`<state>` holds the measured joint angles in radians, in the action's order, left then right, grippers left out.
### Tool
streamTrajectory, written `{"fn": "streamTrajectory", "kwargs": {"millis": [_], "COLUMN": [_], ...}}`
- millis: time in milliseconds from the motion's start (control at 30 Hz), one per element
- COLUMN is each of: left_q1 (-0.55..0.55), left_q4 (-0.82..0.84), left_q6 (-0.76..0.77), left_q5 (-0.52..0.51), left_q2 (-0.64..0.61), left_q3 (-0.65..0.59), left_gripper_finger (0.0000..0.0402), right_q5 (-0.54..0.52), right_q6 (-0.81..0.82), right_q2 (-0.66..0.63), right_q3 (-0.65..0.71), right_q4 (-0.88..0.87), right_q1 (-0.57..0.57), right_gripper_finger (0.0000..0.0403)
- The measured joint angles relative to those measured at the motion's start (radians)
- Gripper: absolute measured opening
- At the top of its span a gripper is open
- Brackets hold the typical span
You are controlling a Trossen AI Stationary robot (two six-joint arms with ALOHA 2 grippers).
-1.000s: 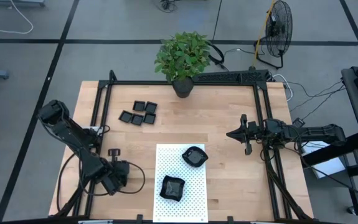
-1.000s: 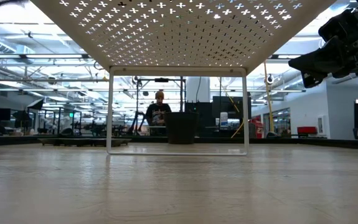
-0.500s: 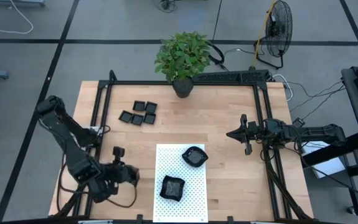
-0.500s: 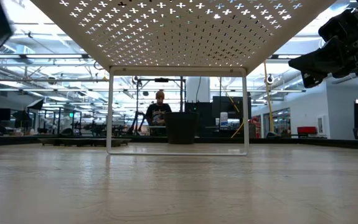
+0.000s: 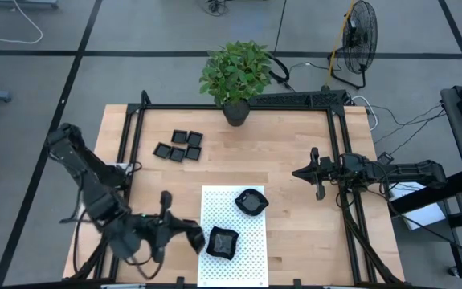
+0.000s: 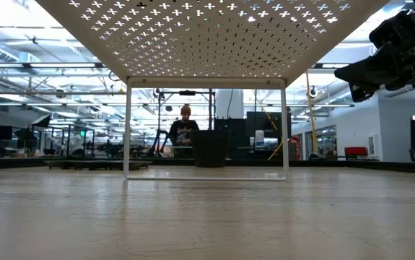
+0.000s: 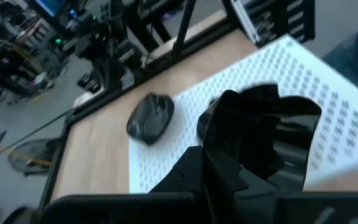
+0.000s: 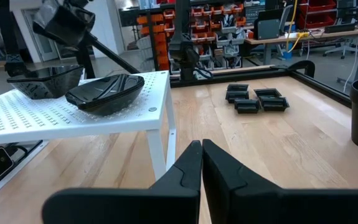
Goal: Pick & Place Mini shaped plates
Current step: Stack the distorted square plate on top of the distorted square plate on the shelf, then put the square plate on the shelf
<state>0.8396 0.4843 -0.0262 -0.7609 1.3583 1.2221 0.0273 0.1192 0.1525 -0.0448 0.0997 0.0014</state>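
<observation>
Swinging in from the table's left edge, the left gripper (image 5: 192, 234) now reaches the near plate (image 5: 222, 242) on the white mat (image 5: 251, 241), another plate in its grip. By the right edge, the right gripper (image 5: 303, 172) hangs clenched. The low view and the right wrist view show the mat raised on legs.

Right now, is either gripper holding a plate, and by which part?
The left gripper holds one by its rim. The left gripper sits beside the near plate. The right gripper is shut, empty.

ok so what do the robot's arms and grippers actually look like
Both arms are dark, near black, jointed segments with black cables looping beside them. The left gripper and right gripper each end in two slim, angular dark fingers. No markings are visible.
</observation>
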Motion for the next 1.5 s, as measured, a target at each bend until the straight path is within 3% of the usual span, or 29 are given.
{"fn": "streamTrajectory", "kwargs": {"millis": [167,333,733,1100,1500], "left_q1": [-0.123,-0.201,-0.263,-0.256,-0.256], "left_q4": [-0.137,-0.223,-0.299,-0.322,-0.323], "left_q6": [-0.112,-0.13,-0.064,-0.044,-0.056], "left_q5": [0.162,0.31,0.474,0.483,0.464], "left_q2": [0.006,0.017,0.133,0.163,0.163], "left_q3": [0.0,0.0,-0.001,-0.001,-0.001], "left_gripper_finger": [0.0004,0.0009,0.0004,0.0005,0.0067], "right_q5": [0.0,0.0,0.0,0.0,0.0], "right_q6": [0.0,0.0,0.0,0.0,0.0], "right_q2": [0.0,0.0,0.0,0.0,0.0], "right_q3": [0.0,0.0,0.0,0.0,0.0], "right_q4": [0.0,0.0,0.0,0.0,0.0], "right_q1": [0.0,0.0,0.0,0.0,0.0], "right_gripper_finger": [0.0,0.0,0.0,0.0,0.0]}}
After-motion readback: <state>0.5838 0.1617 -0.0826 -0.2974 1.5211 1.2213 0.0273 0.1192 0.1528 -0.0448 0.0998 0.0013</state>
